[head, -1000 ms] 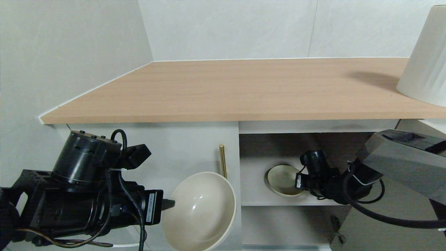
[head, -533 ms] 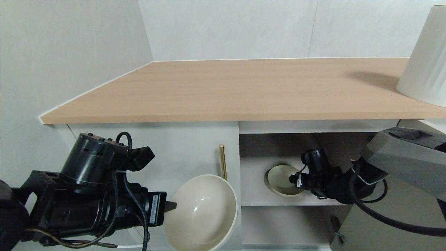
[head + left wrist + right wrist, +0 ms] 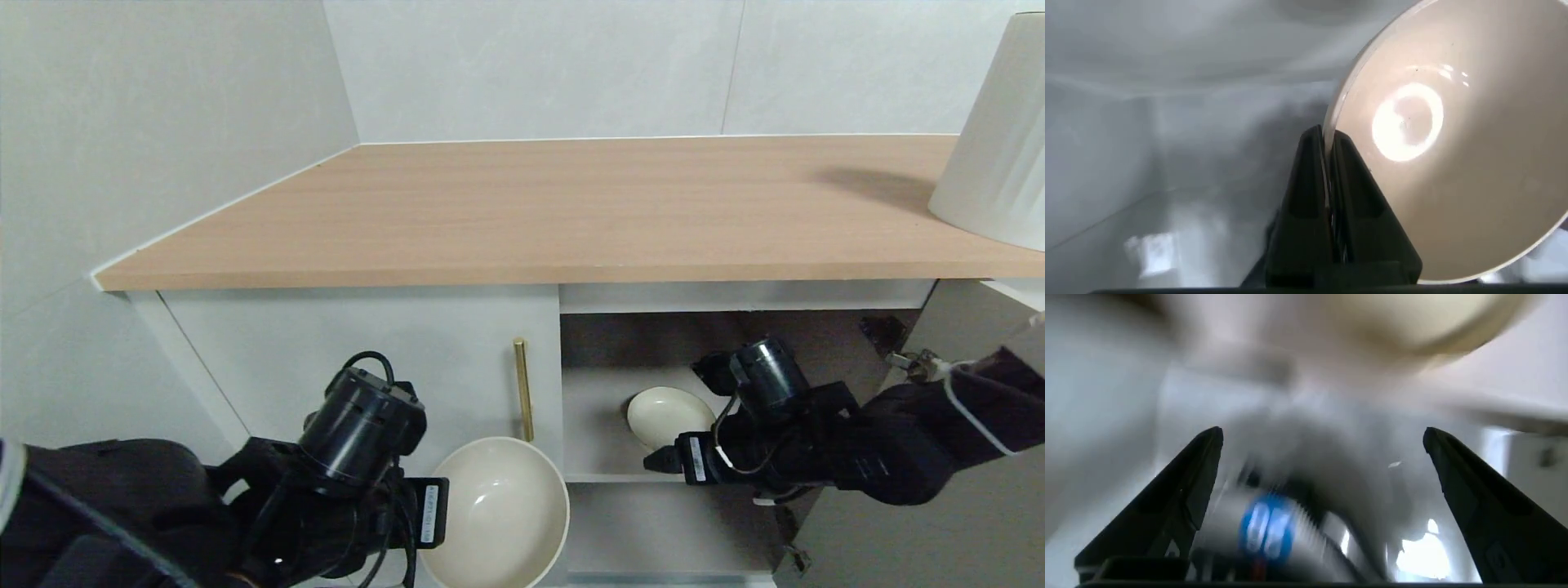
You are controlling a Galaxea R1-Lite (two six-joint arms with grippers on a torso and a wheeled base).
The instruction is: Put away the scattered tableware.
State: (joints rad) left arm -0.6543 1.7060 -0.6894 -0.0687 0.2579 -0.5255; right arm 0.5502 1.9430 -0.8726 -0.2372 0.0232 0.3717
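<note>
Left gripper [image 3: 1328, 155] is clamped on the rim of the bowl [image 3: 500, 523], held low before the shut door [image 3: 367, 343], just under the handle [image 3: 522, 389]. Right gripper [image 3: 660, 462], fingers wide apart, sits at the front edge of the shelf [image 3: 592, 433]; a smaller bowl [image 3: 669, 415] lies on the shelf just beyond its tips

A pale wooden countertop [image 3: 571, 204] runs into a corner of light grey tiled wall [image 3: 531, 65]. A white lampshade [image 3: 996, 139] sits at its right end, with a soft shadow on the wood beside it. Below, a white cabinet door [image 3: 367, 335] is closed, with a slim upright gold handle [image 3: 522, 388] near its right edge. The compartment beside it stands open, with a white shelf [image 3: 592, 425] inside.
</note>
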